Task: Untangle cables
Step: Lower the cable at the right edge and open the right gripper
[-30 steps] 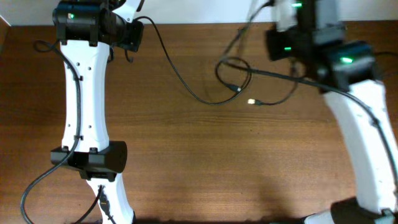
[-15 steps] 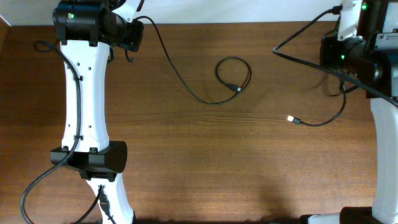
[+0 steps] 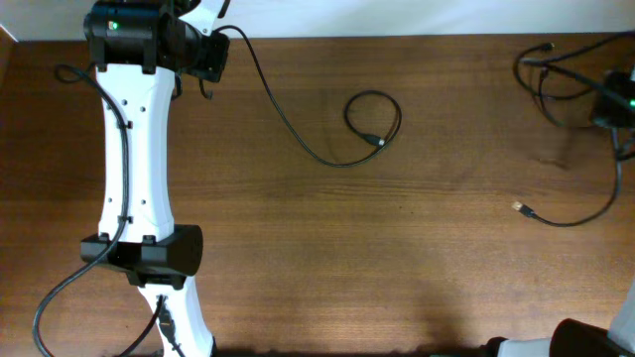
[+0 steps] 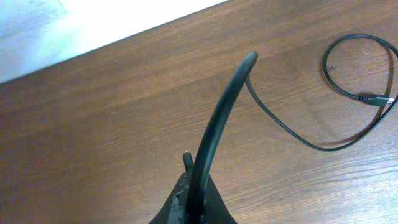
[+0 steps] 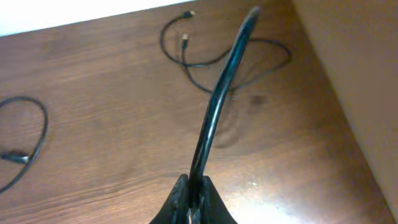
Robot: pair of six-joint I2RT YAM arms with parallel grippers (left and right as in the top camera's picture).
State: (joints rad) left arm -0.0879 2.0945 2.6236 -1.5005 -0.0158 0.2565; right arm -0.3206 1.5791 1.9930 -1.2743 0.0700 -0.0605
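Note:
Three thin black cables lie apart on the wooden table. My left gripper (image 4: 196, 177) is shut on one cable (image 3: 288, 129), which runs from the far left corner to a loop (image 3: 373, 115) ending in a small plug (image 4: 370, 98). At the table's right edge, my right gripper (image 5: 194, 177) is shut on another cable (image 5: 217, 93). That second cable (image 3: 585, 220) trails along the right side, with a metal-tipped plug (image 3: 521, 207) on the wood. A third cable's loops and two plug ends (image 5: 185, 38) lie beyond the right gripper.
The white left arm (image 3: 134, 149) stretches along the left side, with its own thicker black wiring. Only dark and white parts of the right arm (image 3: 620, 99) show at the frame's right edge. The table's right edge (image 5: 323, 68) drops off close to the right gripper.
My right arm has swung far right, nearly out of the overhead view, dragging its cable out of the left cable's loop. The left arm and its cable have stayed put.

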